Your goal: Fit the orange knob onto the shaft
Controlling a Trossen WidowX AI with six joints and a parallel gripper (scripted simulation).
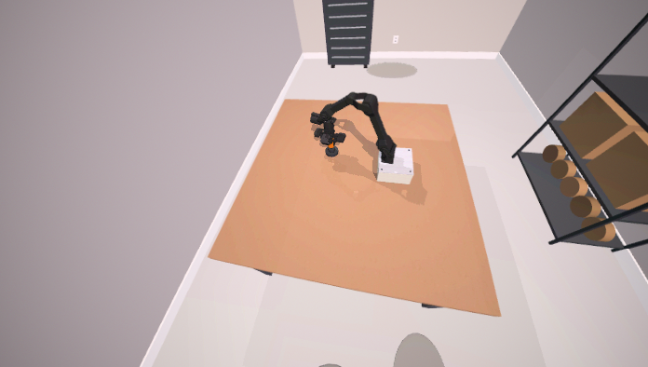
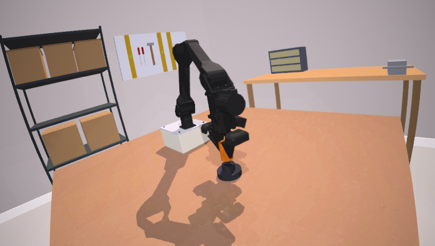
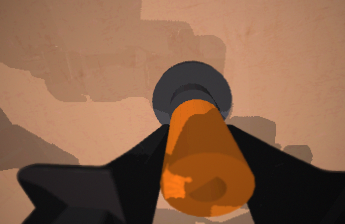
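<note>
Fingers around the knob (image 1: 330,145) (image 2: 225,152) (image 3: 206,150) (orange).

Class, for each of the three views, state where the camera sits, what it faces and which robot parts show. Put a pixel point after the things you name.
Top: high up, looking obliquely down at the table (image 1: 354,228); whole arm.
Exterior: beyond the table edge, facing the arm's front; whole arm.
Wrist: on the arm, looking along the fingers at the pedestal (image 3: 166,90); only fingers.
Top and exterior share the white base box (image 1: 395,178) (image 2: 173,140).

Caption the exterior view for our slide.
Pincer gripping an orange knob above the round pedestal.
</note>
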